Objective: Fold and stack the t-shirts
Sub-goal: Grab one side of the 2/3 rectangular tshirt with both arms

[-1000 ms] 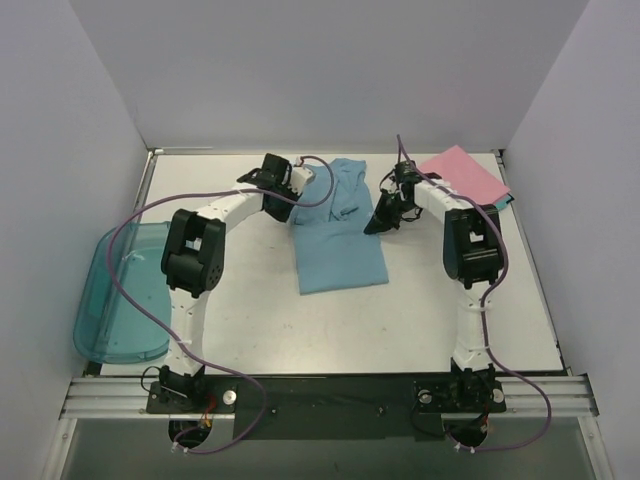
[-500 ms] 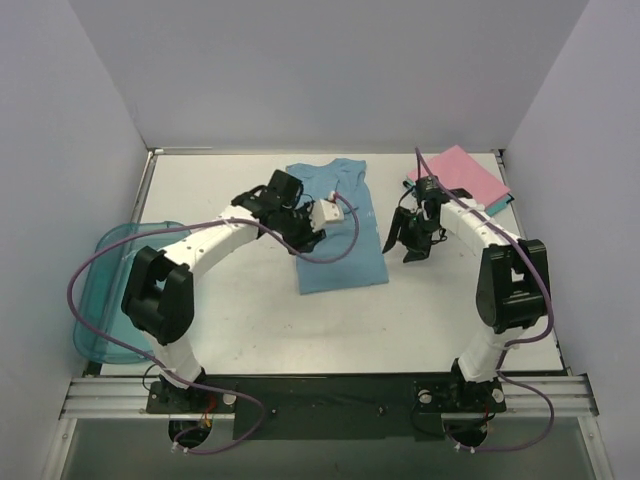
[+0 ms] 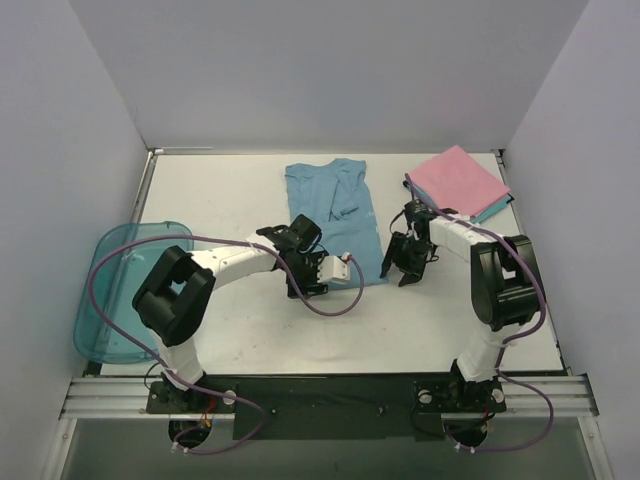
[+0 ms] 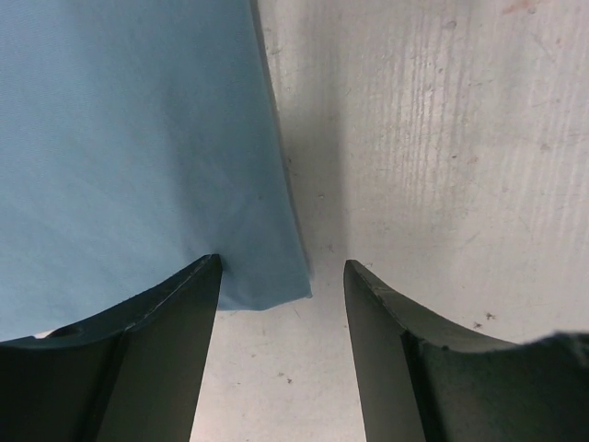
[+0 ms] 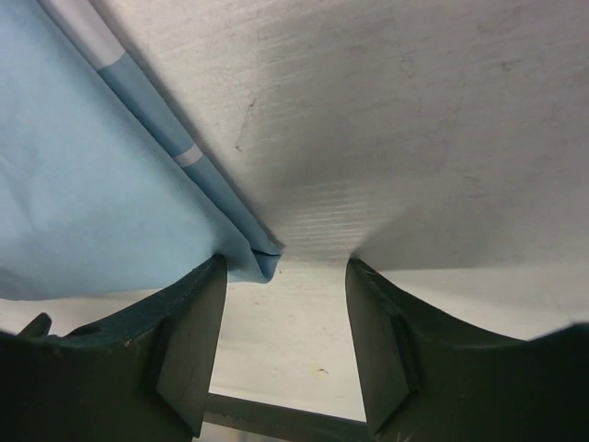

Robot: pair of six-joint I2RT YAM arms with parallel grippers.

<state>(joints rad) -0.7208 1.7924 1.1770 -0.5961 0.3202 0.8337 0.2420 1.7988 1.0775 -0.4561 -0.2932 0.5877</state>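
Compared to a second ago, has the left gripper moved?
Yes. The left gripper came from near the table's far edge back to the blue t-shirt's near hem.

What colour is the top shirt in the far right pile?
The top shirt is pink; top external view shows it best.

- Top cam: even, diffuse overhead light. The white table (image 3: 230, 190) reads bright and the side walls (image 3: 60, 150) a flat grey-lavender.
- I see only short, soft shadows under the arms. Detail is coarse, and the print on the light blue t-shirt (image 3: 335, 200) is unreadable.
- Left wrist: table grain is crisp. The fingers (image 4: 147, 341) of the left gripper (image 4: 282, 261) are near-black and slightly soft, with a grey shadow band along the shirt edge.
- Right wrist: the upper table sits in broad grey shadow, with a brighter strip low down between the dark fingers (image 5: 184, 359) of the right gripper (image 5: 285, 260).
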